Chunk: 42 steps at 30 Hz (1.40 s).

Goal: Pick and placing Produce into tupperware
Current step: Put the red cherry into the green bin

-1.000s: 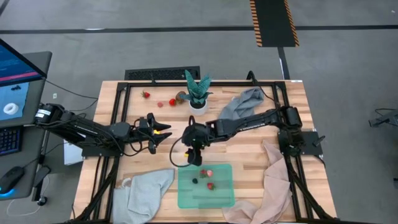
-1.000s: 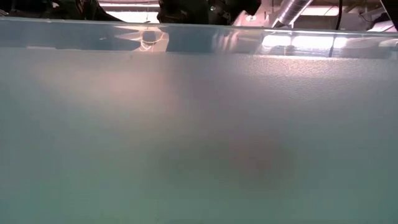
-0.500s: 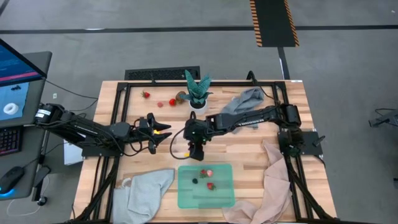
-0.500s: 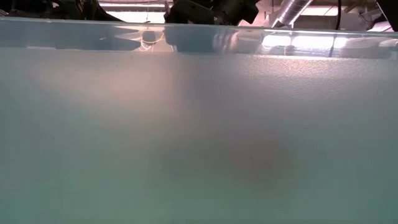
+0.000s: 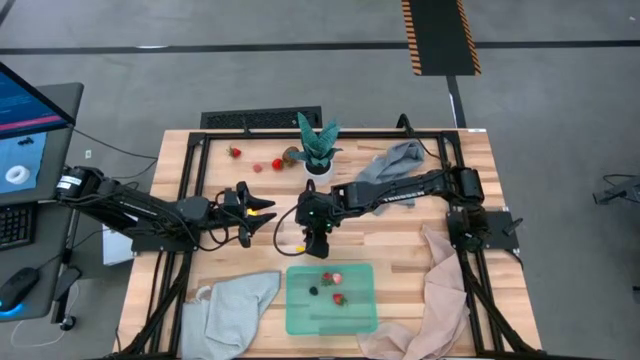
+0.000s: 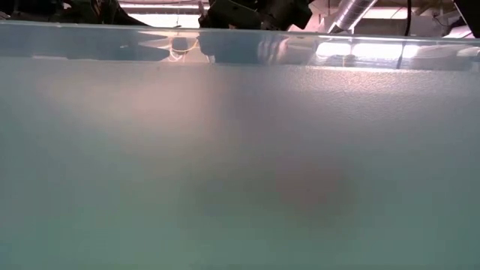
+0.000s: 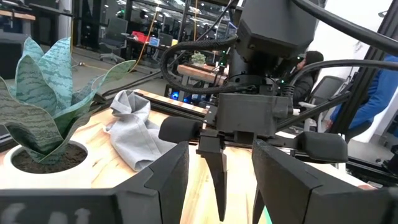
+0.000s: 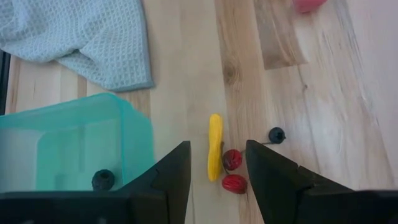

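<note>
The yellow banana (image 8: 214, 146) lies on the wooden surface (image 8: 323, 93) just outside the mint-green tupperware (image 8: 68, 146), with two red strawberries (image 8: 232, 159) touching or nearly touching its side and a dark berry (image 8: 277, 134) a little beyond them; we read this cluster as the next produce to go in. Inside the container we already see a dark berry (image 8: 102, 180) and, from above, red pieces (image 5: 337, 298) near its far end, so the job looks partly done, while more red fruit (image 5: 277, 165) waits well apart near the potted plant (image 5: 318, 148). The right gripper (image 8: 214, 163) hangs over the banana with its jaws released and straddling it, placed so, we judge, that a straight descent would close on the fruit's width; the strawberries sit close enough to be nudged or caught. The left gripper (image 5: 262, 211) waits off to the side, jaws parted and holding nothing, pointed towards the right arm. Pale cloths (image 5: 236, 305) lie beside the container.
</note>
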Each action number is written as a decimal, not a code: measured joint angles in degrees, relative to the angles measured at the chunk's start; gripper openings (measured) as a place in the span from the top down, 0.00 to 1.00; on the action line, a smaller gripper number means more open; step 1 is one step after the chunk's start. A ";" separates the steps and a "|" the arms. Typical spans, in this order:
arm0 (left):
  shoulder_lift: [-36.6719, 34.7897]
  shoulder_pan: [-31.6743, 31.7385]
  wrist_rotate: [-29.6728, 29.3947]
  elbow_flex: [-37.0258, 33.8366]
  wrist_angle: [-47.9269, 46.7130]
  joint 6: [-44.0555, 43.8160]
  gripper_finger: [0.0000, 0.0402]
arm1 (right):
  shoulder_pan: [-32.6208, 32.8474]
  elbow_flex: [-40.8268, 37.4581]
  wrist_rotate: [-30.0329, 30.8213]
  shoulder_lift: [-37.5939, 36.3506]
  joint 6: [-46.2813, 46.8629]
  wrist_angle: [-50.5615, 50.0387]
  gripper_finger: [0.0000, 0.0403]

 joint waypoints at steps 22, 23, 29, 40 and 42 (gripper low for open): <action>0.00 0.01 0.00 0.00 0.00 0.04 0.58 | -1.05 0.00 -6.63 0.00 0.46 -0.13 0.57; 0.00 0.01 0.00 0.00 -0.01 0.04 0.58 | -1.32 0.00 -7.10 0.00 0.46 -0.15 0.57; 0.00 0.01 0.00 0.00 -0.16 0.04 0.58 | -2.27 0.00 -8.02 0.00 0.48 -0.18 0.57; -0.01 0.00 0.00 0.00 -0.39 0.04 0.58 | -2.93 0.00 -10.65 0.00 0.57 -1.51 0.57; -0.02 0.02 0.02 0.00 -0.37 0.04 0.58 | -2.93 0.00 -10.68 0.00 0.57 -1.51 0.57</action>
